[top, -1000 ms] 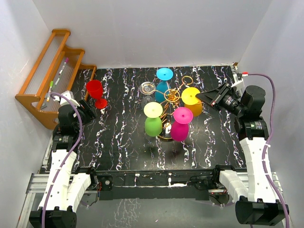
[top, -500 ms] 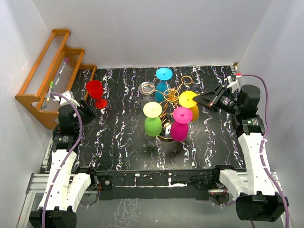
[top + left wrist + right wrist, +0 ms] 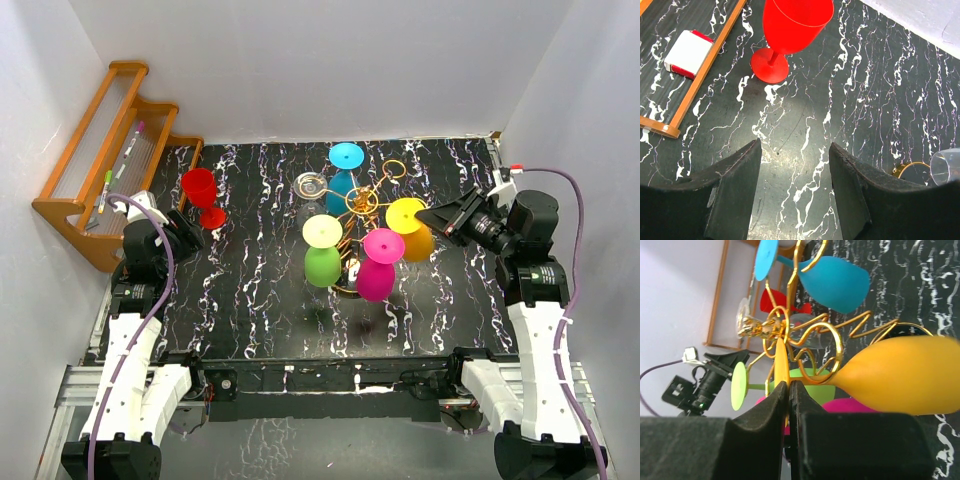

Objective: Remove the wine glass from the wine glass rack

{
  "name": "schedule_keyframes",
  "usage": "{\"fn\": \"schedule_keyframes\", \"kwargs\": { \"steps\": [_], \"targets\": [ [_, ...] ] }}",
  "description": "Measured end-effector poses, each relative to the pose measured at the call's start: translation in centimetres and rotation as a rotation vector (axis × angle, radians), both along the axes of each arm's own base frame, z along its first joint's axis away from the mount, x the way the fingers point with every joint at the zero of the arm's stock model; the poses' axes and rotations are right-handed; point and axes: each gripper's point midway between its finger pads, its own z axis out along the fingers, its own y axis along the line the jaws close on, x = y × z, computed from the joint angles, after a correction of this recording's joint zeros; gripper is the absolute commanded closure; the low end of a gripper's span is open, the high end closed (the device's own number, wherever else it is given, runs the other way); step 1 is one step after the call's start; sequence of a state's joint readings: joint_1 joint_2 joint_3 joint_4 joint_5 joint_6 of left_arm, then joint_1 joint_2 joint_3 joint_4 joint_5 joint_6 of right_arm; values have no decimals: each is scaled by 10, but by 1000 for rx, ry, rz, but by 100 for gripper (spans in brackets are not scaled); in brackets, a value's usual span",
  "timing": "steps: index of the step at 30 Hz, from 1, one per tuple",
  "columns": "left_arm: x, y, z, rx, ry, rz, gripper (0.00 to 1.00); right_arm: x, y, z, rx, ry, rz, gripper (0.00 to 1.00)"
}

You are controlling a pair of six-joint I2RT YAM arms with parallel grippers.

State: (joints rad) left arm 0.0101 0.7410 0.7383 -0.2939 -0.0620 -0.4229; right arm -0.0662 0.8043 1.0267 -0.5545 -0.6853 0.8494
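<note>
- right end effector (image 3: pixel 420 213) clenched on the thin foot of the yellow wine glass (image 3: pixel 412 228); in the wrist view the jaws (image 3: pixel 788 385) pinch the foot edge-on, with almost no gap
- yellow wine glass: at the right side of the wine glass rack (image 3: pixel 360 203), foot up and bowl down, off the counter (image 3: pixel 260 300)
- wrist view: yellow bowl (image 3: pixel 900 375) fills the right side, stem runs past a gold ring loop (image 3: pixel 832 342); can't tell if the stem is out of the loop
- rack is gold wire and stands mid-counter, toward the far side
- other glasses at the rack, all foot up: blue glass (image 3: pixel 345 165) far side, clear glass (image 3: pixel 310 190) left, green glass (image 3: pixel 322 258) near left, magenta glass (image 3: pixel 378 268) near side
- left end effector (image 3: pixel 190 232) released, jaws wide apart with nothing between them (image 3: pixel 795 145), over bare counter at the left
- red wine glass (image 3: pixel 201 190) stands upright on the counter at the far left, just ahead of the left end effector, apart from it (image 3: pixel 795 22)
- orange wooden shelf (image 3: pixel 100 190) against the left wall, markers (image 3: pixel 130 145) lying on it
</note>
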Motion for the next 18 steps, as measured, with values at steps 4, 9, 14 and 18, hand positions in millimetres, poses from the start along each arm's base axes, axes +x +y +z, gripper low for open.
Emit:
{"fn": "schedule_keyframes", "kwargs": {
  "steps": [4, 9, 14, 18],
  "targets": [
    [0, 0, 0, 0, 1, 0, 45, 2, -11, -9, -50, 21, -71, 92],
    [0, 0, 0, 0, 1, 0, 45, 3, -27, 17, -120, -57, -170, 92],
    [0, 0, 0, 0, 1, 1, 45, 9, -40, 61, -176, -175, -238, 92],
    [0, 0, 0, 0, 0, 1, 45, 16, -46, 83, -217, -239, -266, 92]
  ]
}}
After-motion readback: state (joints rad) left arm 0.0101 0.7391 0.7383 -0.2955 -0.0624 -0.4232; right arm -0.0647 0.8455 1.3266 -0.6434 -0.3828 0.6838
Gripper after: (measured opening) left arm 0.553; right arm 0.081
